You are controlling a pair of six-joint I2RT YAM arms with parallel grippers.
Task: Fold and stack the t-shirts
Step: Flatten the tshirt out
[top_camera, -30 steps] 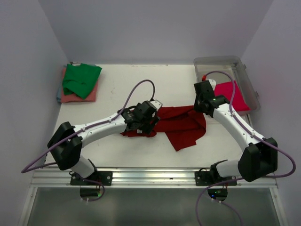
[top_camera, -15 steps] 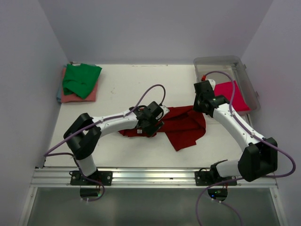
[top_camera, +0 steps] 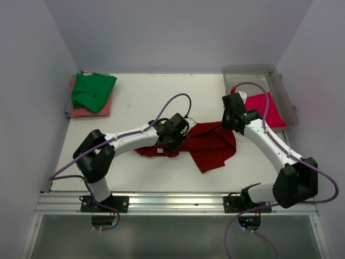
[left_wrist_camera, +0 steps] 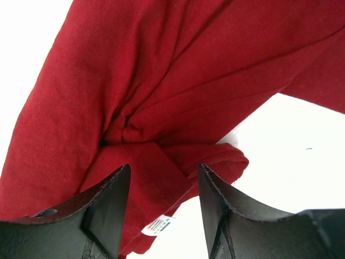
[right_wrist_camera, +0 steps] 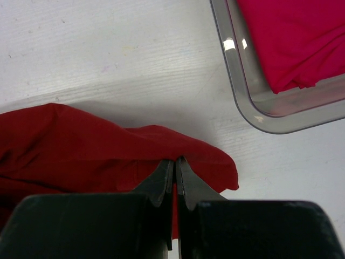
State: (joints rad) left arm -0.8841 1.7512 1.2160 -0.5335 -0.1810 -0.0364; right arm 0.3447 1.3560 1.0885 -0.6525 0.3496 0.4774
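Folds bunch in dark red t-shirt (top_camera: 213, 143); right gripper (right_wrist_camera: 174, 162) pinches it, left gripper (left_wrist_camera: 163, 169) agape.

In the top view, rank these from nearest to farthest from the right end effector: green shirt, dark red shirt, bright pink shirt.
1. The dark red shirt, centre, pinched in the right end effector.
2. The bright pink shirt, right, in the tub.
3. The green shirt, far-left corner.

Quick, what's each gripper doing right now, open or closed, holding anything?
Left gripper: open over the dark red t-shirt, holding nothing.
Right gripper: closed, pinching the dark red t-shirt's edge.
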